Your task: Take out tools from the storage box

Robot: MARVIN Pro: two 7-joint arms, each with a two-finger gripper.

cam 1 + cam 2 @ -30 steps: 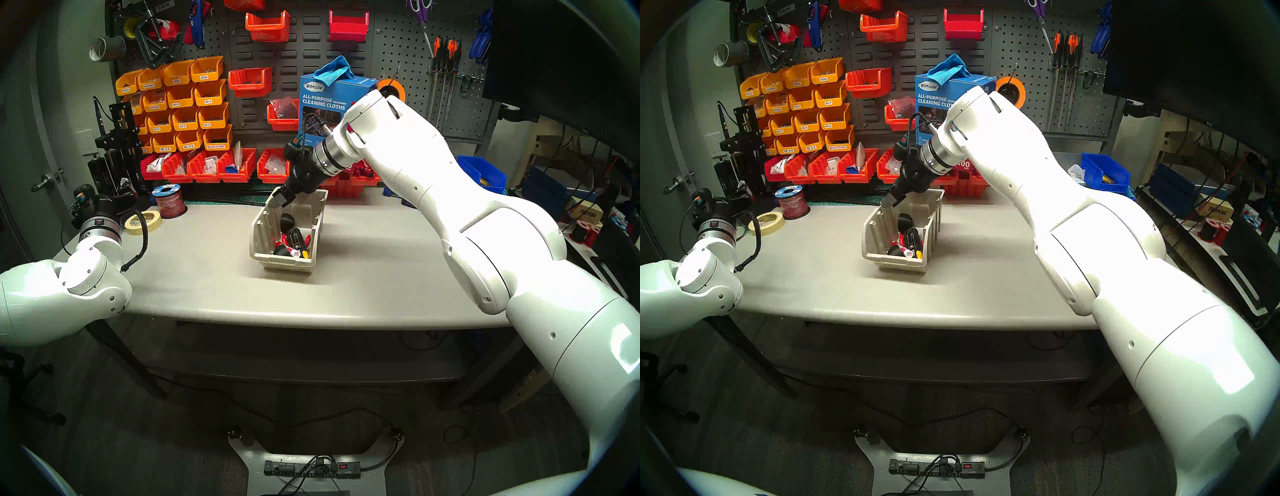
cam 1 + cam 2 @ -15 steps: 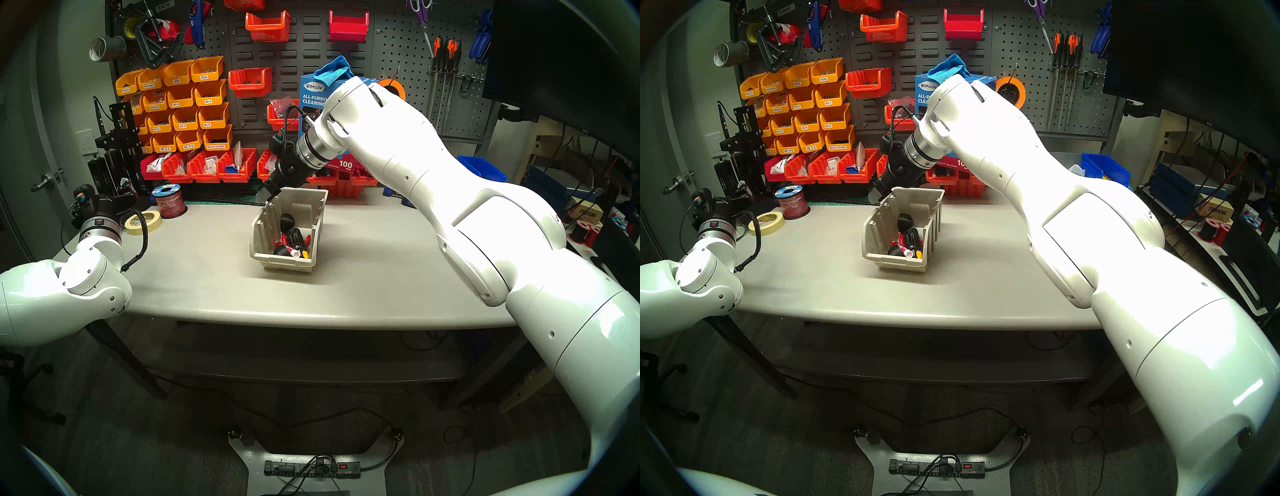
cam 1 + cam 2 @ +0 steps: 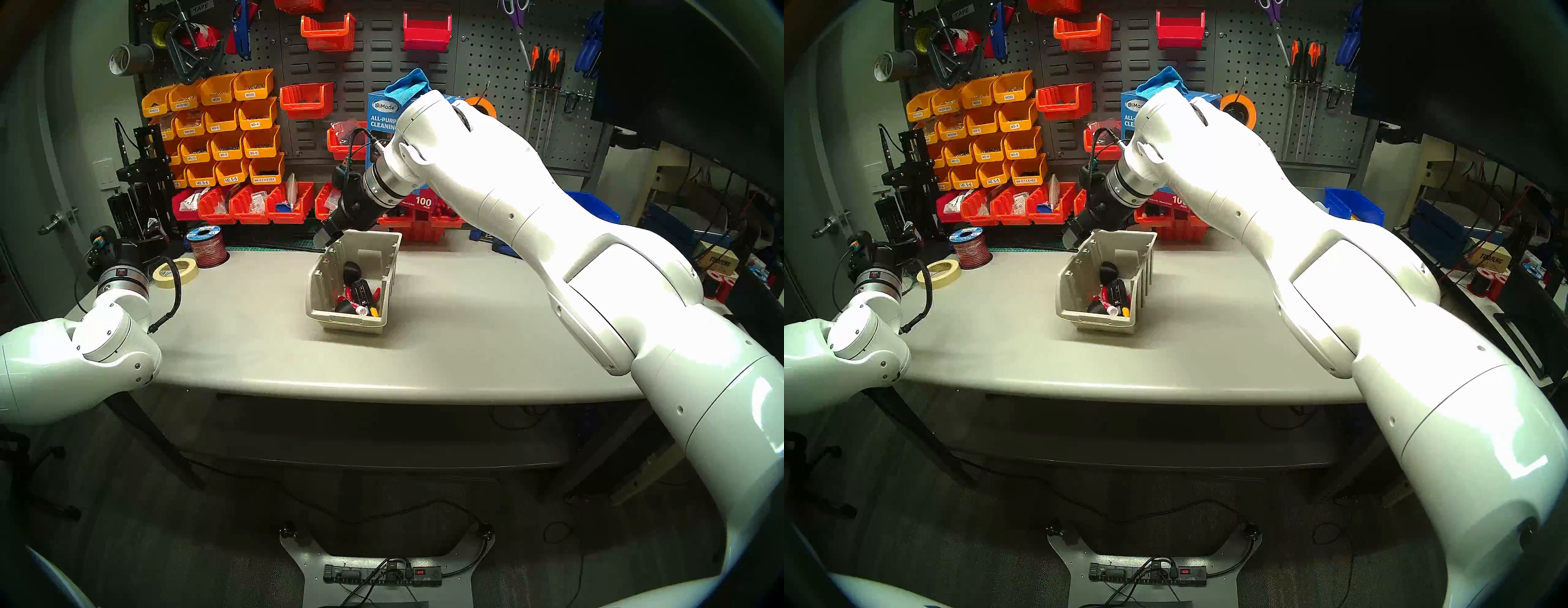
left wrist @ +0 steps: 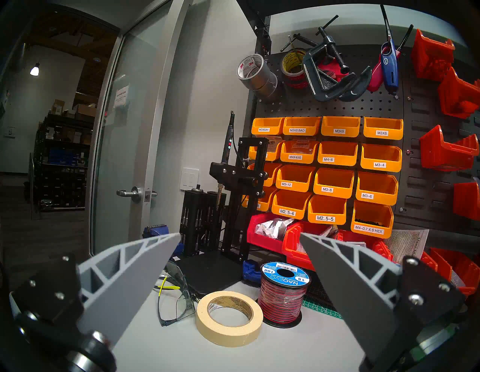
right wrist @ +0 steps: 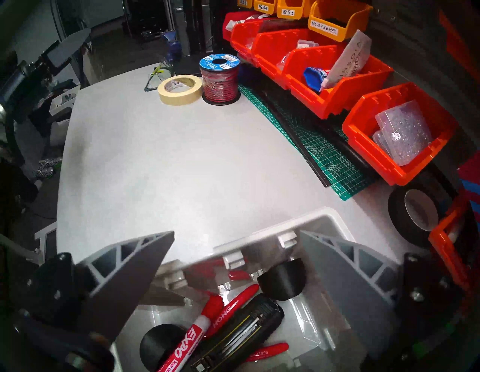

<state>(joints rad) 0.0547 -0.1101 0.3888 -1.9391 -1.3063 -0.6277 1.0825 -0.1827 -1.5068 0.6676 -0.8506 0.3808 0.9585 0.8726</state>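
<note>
The right gripper (image 3: pixel 327 238) hangs with fingers spread wide and empty over the box (image 3: pixel 322 293) at its 11 o'clock corner, tools (image 3: pixel 360 297) inside

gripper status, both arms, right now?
Left gripper: open, empty, near the tape roll.
Right gripper: open, empty, over the far end of the beige bin.

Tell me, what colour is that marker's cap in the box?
Red, on the white Expo marker; clearest in the right wrist view.
</note>
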